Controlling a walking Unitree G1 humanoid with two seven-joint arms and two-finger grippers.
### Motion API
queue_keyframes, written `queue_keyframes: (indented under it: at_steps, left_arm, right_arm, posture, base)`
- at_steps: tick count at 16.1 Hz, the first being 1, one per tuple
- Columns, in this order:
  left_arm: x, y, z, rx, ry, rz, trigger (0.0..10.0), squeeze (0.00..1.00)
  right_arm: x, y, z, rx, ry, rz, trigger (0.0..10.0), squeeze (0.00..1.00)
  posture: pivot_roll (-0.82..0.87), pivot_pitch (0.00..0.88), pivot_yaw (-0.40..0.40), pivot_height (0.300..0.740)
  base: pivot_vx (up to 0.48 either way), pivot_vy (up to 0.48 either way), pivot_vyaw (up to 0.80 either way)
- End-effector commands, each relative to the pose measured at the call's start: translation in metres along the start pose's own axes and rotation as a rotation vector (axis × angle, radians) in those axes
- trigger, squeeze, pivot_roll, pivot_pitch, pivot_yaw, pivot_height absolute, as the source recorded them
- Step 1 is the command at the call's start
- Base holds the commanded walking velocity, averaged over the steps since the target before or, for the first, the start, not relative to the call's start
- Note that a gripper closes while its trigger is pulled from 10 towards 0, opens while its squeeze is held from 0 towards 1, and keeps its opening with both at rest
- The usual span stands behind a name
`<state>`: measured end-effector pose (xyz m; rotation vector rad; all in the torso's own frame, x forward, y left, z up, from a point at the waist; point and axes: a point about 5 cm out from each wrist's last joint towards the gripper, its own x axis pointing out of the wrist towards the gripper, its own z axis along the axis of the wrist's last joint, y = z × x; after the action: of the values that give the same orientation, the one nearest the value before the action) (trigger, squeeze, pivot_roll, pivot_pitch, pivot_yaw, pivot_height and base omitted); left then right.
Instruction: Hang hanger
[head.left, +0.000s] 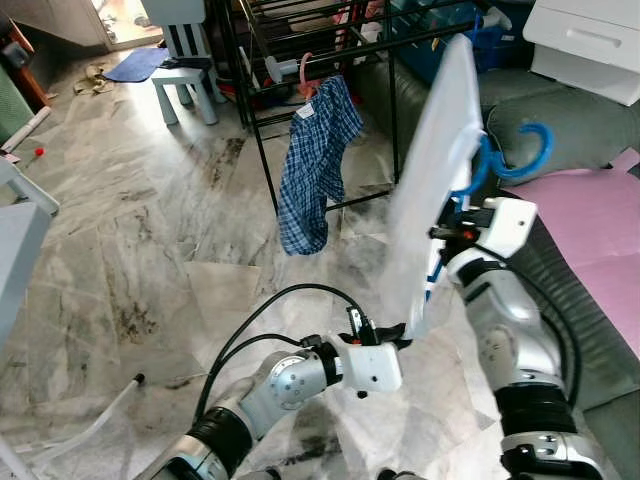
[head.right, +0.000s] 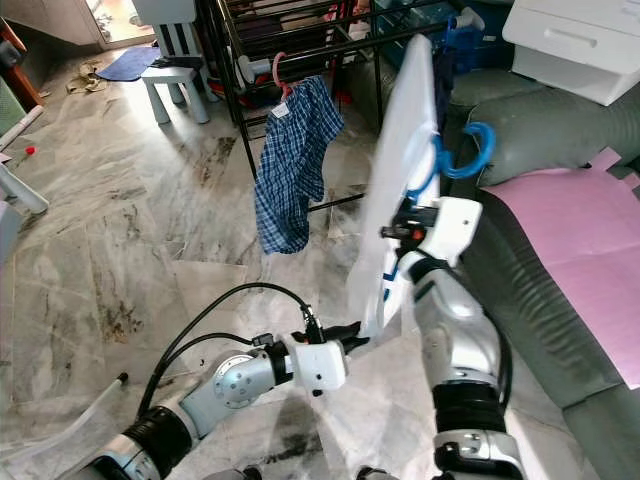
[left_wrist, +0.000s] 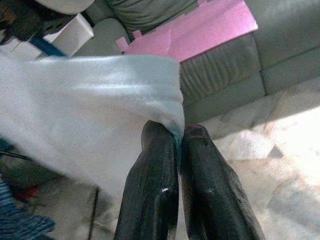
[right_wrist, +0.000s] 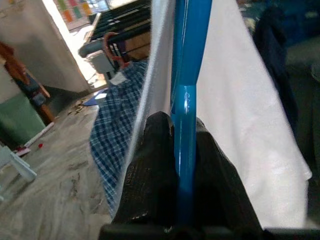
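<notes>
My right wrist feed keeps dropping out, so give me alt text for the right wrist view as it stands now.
The right hand is shut on the bar of a blue hanger with a white garment draped over it. Behind hang blue plaid shorts on a pink hanger from the black drying rack, over a marble floor.

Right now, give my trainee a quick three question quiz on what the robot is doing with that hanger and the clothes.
1. True or false: the right hand is shut on the blue hanger.
2. What does the left hand pinch? A) plaid shorts B) white garment C) pink sheet
3. Fill in: the plaid shorts hang from the black drying ____.

Key: 1 true. 2 B, a lower corner of the white garment. 3 rack.
</notes>
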<state>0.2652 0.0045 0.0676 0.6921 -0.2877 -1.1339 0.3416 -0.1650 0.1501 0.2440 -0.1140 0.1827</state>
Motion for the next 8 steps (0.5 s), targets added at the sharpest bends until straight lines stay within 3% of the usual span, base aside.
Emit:
queue_keyframes:
  at_steps: [1, 3, 8]
  left_arm:
    - [-0.005, -0.002, -0.007, -0.037, 0.026, -0.015, 10.0, 1.0]
    - [-0.009, -0.001, -0.008, -0.065, 0.024, -0.004, 10.0, 1.0]
    - [-0.033, 0.016, -0.013, -0.146, 0.005, 0.092, 10.0, 1.0]
  right_arm:
    - [0.0, 0.008, 0.009, -0.059, -0.066, 0.037, 10.0, 0.0]
    - [0.0, 0.008, 0.008, -0.081, -0.077, 0.043, 10.0, 0.0]
    - [-0.016, 0.004, -0.01, -0.239, -0.035, 0.092, 10.0, 0.0]
  posture:
    - [-0.09, 0.121, 0.056, 0.74]
    - [-0.08, 0.121, 0.059, 0.74]
    - [-0.07, 0.125, 0.064, 0.74]
  base:
    - [0.0, 0.0, 0.0]
    - [0.0, 0.0, 0.0]
    - [0.0, 0.0, 0.0]
